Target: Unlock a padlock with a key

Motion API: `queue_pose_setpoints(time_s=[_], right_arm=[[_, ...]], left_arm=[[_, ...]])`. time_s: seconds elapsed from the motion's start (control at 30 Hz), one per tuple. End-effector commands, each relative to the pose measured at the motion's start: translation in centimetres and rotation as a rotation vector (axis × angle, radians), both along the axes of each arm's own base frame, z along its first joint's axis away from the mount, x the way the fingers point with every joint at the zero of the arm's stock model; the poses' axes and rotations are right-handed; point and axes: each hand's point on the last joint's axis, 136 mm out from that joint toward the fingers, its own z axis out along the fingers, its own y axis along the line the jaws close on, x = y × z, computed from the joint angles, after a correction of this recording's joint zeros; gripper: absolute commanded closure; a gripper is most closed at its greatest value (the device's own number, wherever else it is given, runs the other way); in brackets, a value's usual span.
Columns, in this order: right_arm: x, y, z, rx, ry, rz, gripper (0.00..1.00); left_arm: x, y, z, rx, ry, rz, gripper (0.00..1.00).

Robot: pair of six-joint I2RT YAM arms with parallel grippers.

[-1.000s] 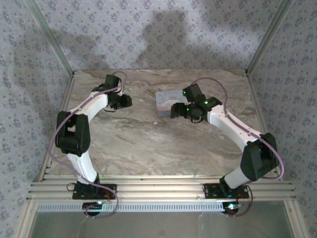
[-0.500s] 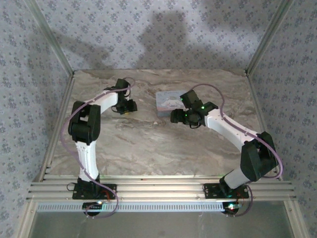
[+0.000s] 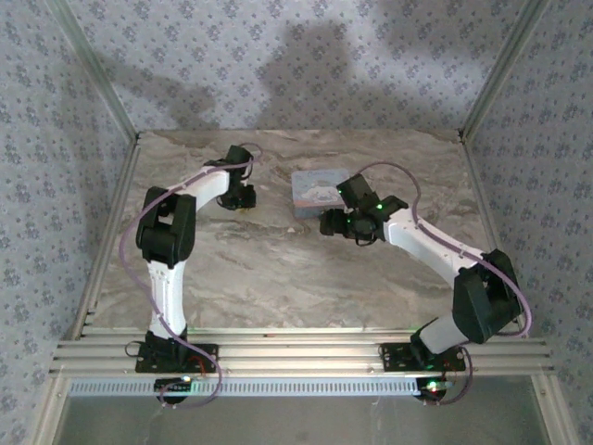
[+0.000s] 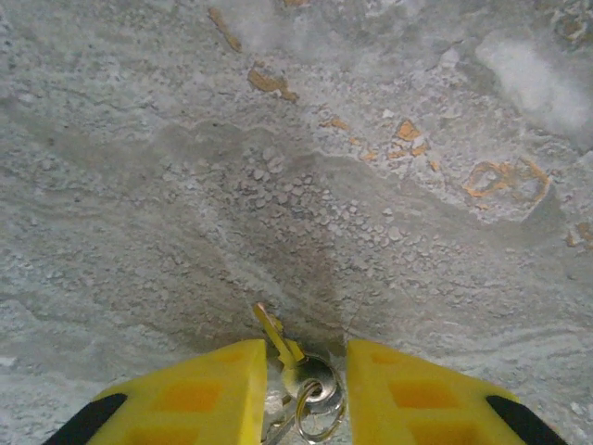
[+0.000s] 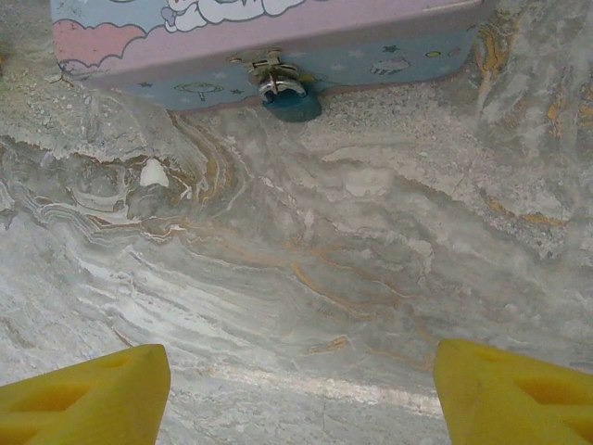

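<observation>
Left gripper: the left gripper (image 4: 308, 397) is low over the grey-veined marble tabletop (image 4: 278, 139). Its yellow fingers (image 4: 199, 394) are a narrow gap apart, and I cannot tell whether they pinch anything.
Key: the small brass-yellow metal key (image 4: 274, 332) lies in that gap, its blade poking out just past the fingertips. A silver split ring (image 4: 317, 410) sits at its head, further back between the fingers.
Right gripper: the right gripper (image 5: 296, 371) is spread wide and holds nothing, with bare marble between its two yellow fingers.
Padlock: the tiny dark-blue padlock (image 5: 293, 105) hangs at the metal clasp (image 5: 271, 72) of a pale blue rectangular tin with a pink cartoon lid (image 5: 371, 42). It is straight ahead of the right fingers and well apart from them.
</observation>
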Motion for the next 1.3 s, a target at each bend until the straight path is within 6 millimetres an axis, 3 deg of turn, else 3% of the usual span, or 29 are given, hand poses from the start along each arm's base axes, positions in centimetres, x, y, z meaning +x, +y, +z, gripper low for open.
queue_pose_setpoints(time_s=[0.0,0.17,0.5,0.73,1.0,1.17,1.27], right_arm=[[-0.5,-0.5,0.7,0.001,-0.022,-0.026,0.24],[-1.1,-0.8,1.0,0.029,-0.034,-0.03,0.24],[-1.4,-1.4,1.4,0.151,-0.04,-0.105,0.24],[-1.8,-1.3,2.7,0.211,-0.072,-0.093,0.24],[-2.3,0.9,7.8,0.387,-0.215,0.054,0.37],[-2.6,2.1,11.7,0.502,-0.304,0.134,0.5],[-2.8,2.9,14.5,0.589,-0.348,0.176,0.55]], left_arm=[[-1.7,-0.5,-0.8,0.037,0.06,-0.053,0.78],[-2.7,-1.4,1.1,0.029,0.028,-0.118,0.99],[-4.7,-2.2,6.2,-0.018,-0.057,-0.201,1.0],[-5.7,-3.9,11.4,-0.158,-0.167,-0.263,1.0],[-9.2,-8.1,20.3,-0.477,-0.365,-0.487,1.0],[-13.3,-10.9,24.6,-0.711,-0.375,-0.703,1.0],[-14.8,-11.6,26.2,-0.8,-0.415,-0.772,1.0]])
